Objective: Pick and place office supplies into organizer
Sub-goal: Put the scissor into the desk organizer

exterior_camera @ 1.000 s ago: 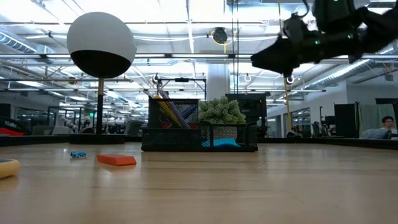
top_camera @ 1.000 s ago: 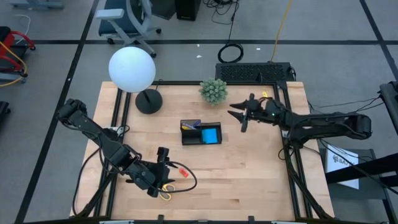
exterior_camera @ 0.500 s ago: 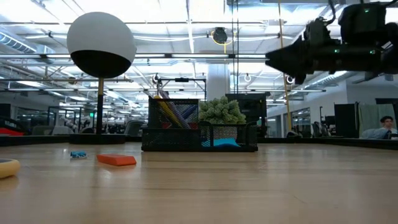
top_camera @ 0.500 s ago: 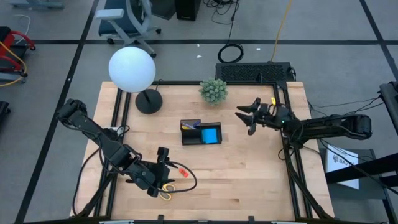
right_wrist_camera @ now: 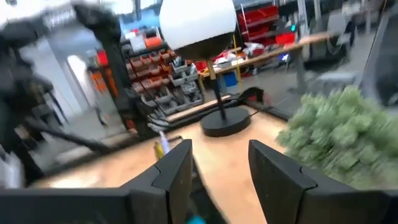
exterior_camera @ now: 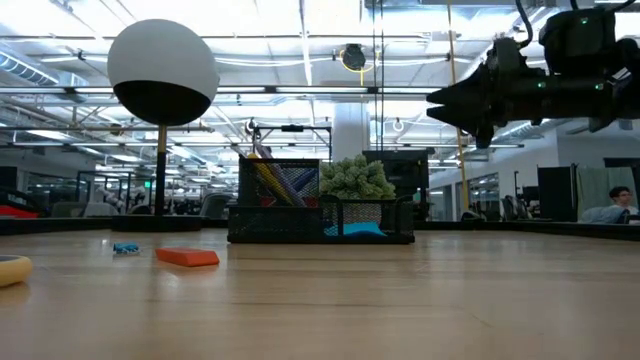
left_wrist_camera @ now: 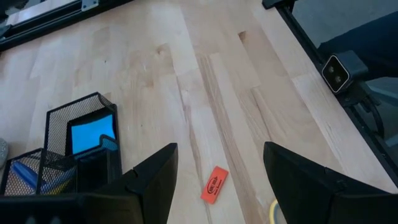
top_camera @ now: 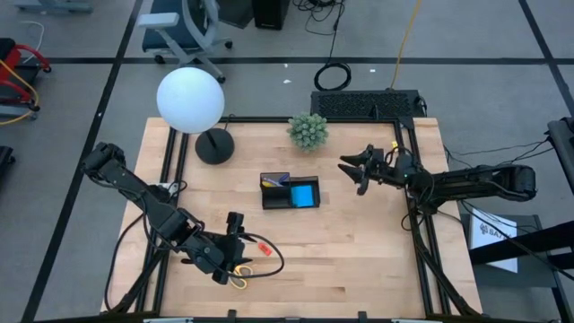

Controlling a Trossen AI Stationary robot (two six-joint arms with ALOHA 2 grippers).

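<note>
Wood table [top_camera: 359, 251] in open workshop | organizer [top_camera: 290, 192] mid-table, blue pad and pens inside | right gripper [top_camera: 353, 169] raised beside it, jaws apart, empty | left gripper [top_camera: 235, 235] raised, jaws apart, over scissors [top_camera: 240, 274], near orange piece [top_camera: 263, 245] | step: between picks | next: descend, close on scissors.

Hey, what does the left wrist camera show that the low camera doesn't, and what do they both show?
Only the left wrist view: the left gripper, open above the table, and the blue sticky-note pad seen from above inside the organizer.

Only the low view: the lamp globe, the green plant ball behind the organizer, the right gripper open in the air, a tiny blue piece, and a person far behind.

Both: the organizer, the pens in it, the orange-red eraser and the wooden table.
</note>
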